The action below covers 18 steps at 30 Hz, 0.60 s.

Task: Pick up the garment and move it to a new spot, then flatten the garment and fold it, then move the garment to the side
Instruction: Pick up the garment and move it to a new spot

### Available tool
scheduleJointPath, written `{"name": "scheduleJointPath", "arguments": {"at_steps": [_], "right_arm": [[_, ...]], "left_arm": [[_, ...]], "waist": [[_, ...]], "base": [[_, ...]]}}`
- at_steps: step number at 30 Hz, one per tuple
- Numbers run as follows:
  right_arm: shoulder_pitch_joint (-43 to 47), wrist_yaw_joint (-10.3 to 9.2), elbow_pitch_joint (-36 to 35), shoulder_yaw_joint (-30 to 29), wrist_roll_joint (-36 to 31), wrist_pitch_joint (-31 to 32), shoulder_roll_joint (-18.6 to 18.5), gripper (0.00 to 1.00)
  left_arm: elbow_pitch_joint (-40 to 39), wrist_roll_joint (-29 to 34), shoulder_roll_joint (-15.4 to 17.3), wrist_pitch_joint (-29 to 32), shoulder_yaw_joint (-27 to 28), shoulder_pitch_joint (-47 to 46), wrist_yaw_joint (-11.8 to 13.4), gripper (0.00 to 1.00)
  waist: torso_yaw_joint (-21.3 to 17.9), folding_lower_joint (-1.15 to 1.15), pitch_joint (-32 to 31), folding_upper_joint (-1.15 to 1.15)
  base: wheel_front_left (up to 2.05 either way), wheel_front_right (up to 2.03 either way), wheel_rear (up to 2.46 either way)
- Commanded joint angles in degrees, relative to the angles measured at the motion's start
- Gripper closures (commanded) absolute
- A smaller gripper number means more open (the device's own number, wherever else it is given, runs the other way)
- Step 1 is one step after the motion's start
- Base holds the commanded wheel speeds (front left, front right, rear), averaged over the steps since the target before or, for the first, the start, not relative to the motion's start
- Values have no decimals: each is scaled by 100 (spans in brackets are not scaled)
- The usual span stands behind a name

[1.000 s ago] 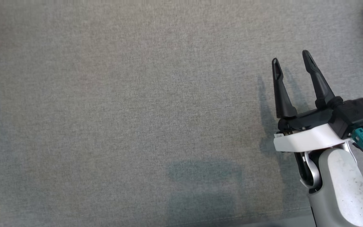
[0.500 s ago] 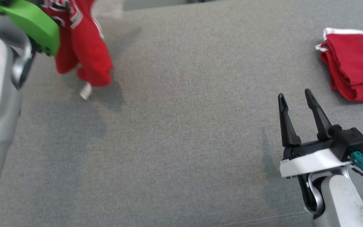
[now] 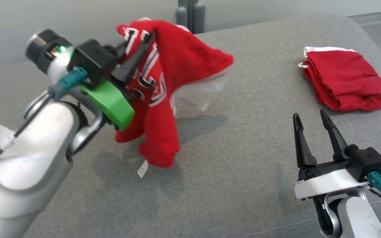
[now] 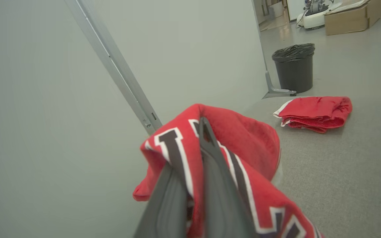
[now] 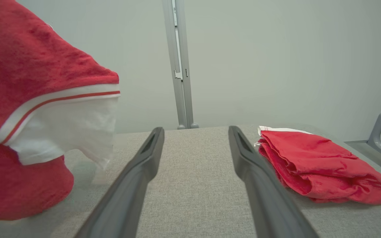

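My left gripper (image 3: 146,41) is shut on a red garment (image 3: 180,62) with black and white lettering and holds it up over the left part of the grey table (image 3: 236,158). The cloth drapes over the fingers (image 4: 217,185). Its lower end with a white tag hangs close to the surface, and a white-trimmed part (image 5: 61,132) sticks out sideways. In the left wrist view the garment (image 4: 243,142) covers the tip of one finger. My right gripper (image 3: 310,114) stands open and empty low at the right, pointing along the table (image 5: 195,129).
A second red garment (image 3: 346,82) lies folded at the table's far right, just beyond my right gripper (image 5: 316,162). A grey metal post (image 5: 180,66) and a pale wall stand behind the far edge. A black bin (image 4: 294,67) stands on the floor beyond.
The head view has swung upward. The left arm has come into it, carrying the garment toward the table's middle. The right gripper stays open.
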Motion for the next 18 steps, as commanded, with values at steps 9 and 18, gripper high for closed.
{"name": "scheduleJointPath", "arguments": {"at_steps": [9,18], "right_arm": [[-133,0,20,173,91,-17,-14,0],[-557,0,111,585,246,-69,-14,0]], "left_arm": [[109,-330,0,-145,-739,-228,17,100],[1743,-575,-194,-613,-1235,-964,17,100]], "waist": [[-345,1,319,-1],[-815,1,900,-1]], "base": [[0,0,0],[0,0,0]]}}
